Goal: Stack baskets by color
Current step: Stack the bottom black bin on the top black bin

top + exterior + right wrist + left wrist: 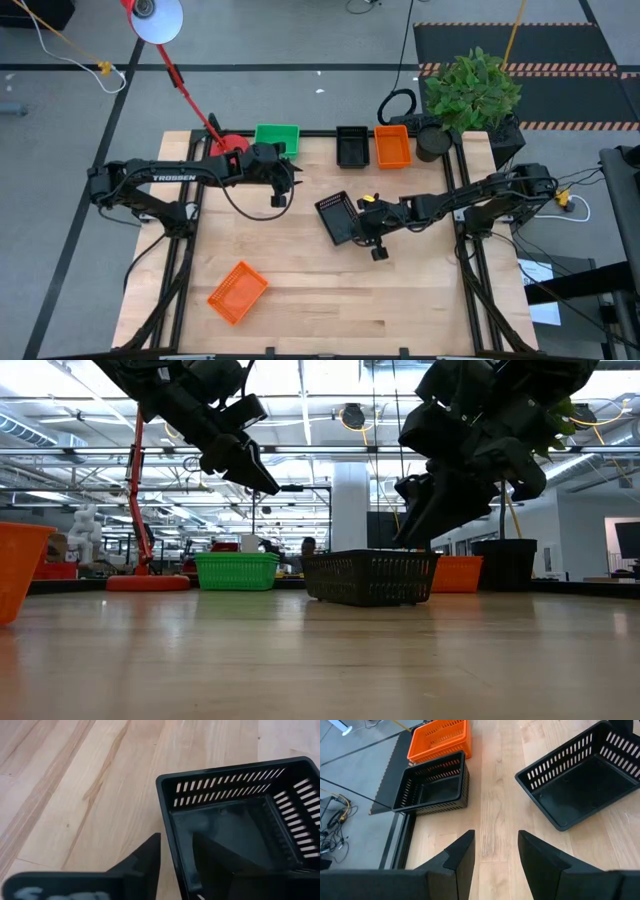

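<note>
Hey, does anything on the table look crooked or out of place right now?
Yes. An orange basket lies alone near the table's front edge, skewed. A black basket sits angled mid-table, the right gripper straddling its wall. The other baskets line the back edge.

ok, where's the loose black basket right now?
In the high view the loose black basket sits near the table's middle, skewed, with the right gripper at its rim, one finger inside and one outside the wall. The other black basket sits at the back edge.

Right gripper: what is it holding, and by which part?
Its fingers straddle one wall of the middle black basket, near a corner; whether they grip it cannot be told.
</note>
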Motion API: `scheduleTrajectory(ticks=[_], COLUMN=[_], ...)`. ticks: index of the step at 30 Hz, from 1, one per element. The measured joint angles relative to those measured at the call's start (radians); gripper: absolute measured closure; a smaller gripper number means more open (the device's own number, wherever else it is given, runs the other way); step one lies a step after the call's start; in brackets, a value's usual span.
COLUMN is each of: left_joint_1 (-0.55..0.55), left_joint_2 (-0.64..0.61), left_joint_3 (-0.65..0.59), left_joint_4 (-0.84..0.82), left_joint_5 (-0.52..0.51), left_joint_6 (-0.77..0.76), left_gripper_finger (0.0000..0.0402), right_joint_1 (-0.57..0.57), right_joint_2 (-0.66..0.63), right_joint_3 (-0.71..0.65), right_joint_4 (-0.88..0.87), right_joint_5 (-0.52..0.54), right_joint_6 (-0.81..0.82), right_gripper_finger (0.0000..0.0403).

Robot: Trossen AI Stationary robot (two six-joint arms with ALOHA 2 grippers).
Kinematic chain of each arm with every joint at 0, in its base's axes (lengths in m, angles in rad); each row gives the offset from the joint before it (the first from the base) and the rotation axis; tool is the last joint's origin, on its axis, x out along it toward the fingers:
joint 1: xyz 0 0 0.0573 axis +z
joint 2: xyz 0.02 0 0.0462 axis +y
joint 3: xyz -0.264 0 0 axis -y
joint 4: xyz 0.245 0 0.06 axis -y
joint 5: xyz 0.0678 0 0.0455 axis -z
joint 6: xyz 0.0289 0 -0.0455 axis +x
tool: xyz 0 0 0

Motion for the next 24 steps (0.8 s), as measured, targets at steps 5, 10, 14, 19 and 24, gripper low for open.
scheduleTrajectory(ticks=[5,10,14,19,24], left_joint_1=[0.0,0.0,0.0,0.0,0.001], left_joint_2=[0.0,0.0,0.0,0.0,0.0], left_joint_3=[0.0,0.0,0.0,0.0,0.0], left_joint_4=[0.0,0.0,0.0,0.0,0.0], left_joint_5=[0.0,0.0,0.0,0.0,0.0], left_joint_6=[0.0,-0.004,-0.005,-0.003,0.006], left_gripper_finger=[0.025,0.025,0.025,0.025,0.025], right_joint_1=[0.0,-0.007,-0.022,-0.039,-0.053], right_joint_2=[0.0,0.0,0.0,0.0,-0.002], right_joint_3=[-0.01,-0.041,-0.061,-0.075,-0.08], right_joint_4=[0.008,0.028,0.058,0.065,0.071], right_joint_5=[0.0,0.0,-0.002,-0.033,-0.056], right_joint_6=[0.0,-0.011,-0.016,-0.034,-0.036], right_gripper_finger=[0.0284,0.0305,0.0334,0.0384,0.0388])
